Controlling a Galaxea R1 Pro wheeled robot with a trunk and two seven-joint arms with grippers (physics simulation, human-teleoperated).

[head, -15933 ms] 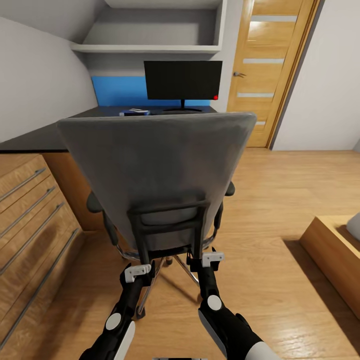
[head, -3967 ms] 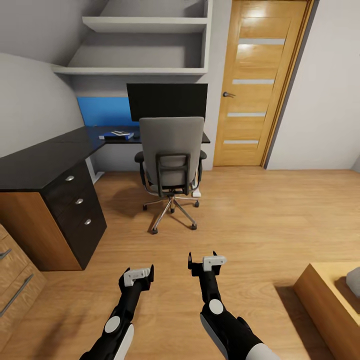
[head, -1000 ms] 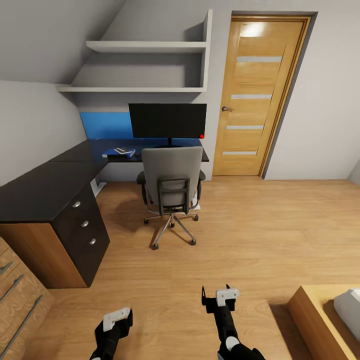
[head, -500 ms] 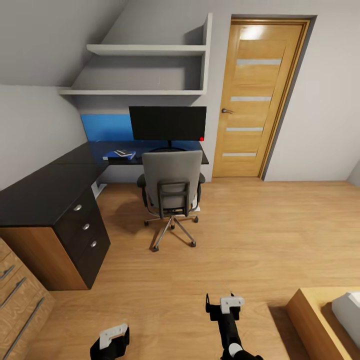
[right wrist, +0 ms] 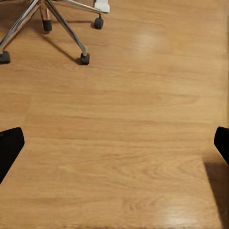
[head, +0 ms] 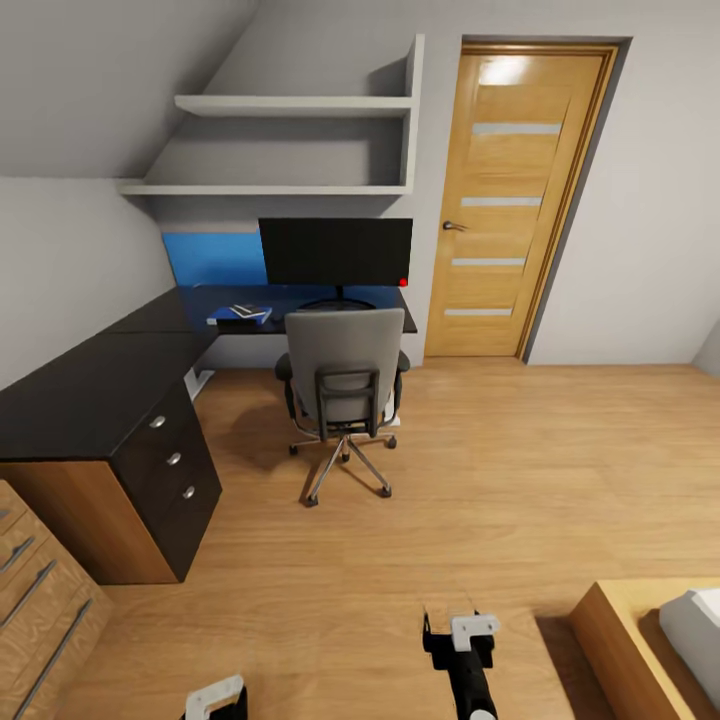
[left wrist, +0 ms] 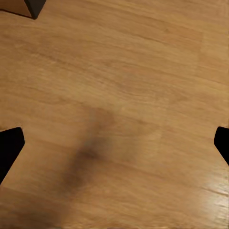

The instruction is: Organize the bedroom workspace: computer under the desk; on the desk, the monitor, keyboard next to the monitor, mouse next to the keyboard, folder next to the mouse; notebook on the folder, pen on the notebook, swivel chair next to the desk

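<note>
The robot has backed away across the wooden floor: the swivel chair (head: 343,390), close in front moments ago, now stands well off, tucked against the desk (head: 100,385) below the monitor (head: 336,251). The folder (head: 240,315) lies on the desk. Left gripper (left wrist: 114,143) and right gripper (right wrist: 114,143) hang apart, empty, so the tidying looks about finished

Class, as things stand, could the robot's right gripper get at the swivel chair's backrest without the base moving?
Probably not. The right gripper hangs open over bare floor, well short of the swivel chair standing at the desk. Nothing blocks the way.
</note>
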